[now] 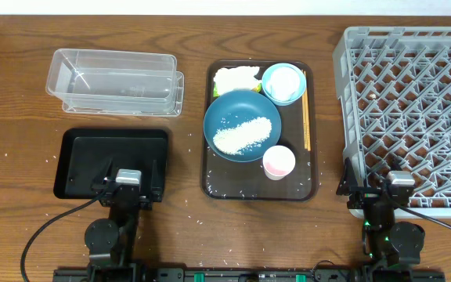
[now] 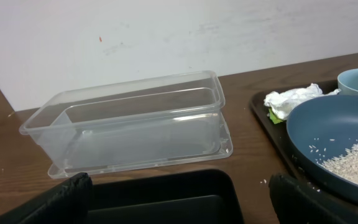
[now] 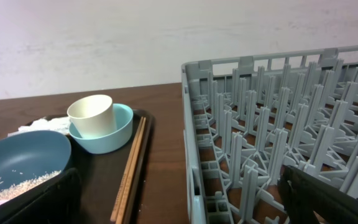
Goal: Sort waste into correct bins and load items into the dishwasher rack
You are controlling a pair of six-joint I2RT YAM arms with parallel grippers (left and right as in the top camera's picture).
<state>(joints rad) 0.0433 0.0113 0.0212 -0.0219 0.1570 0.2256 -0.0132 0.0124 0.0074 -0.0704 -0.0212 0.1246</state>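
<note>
Our left gripper (image 1: 128,184) and right gripper (image 1: 396,188) both gape wide, holding nothing. Rice (image 1: 245,135) sits on the blue plate (image 1: 229,110), with the grey rack (image 1: 402,34) at 3 o'clock of it.

The wooden table (image 1: 14,102) carries a clear tub (image 1: 116,81), black tray (image 1: 92,157), brown serving tray (image 1: 233,178) and grey rack (image 1: 413,102).
</note>
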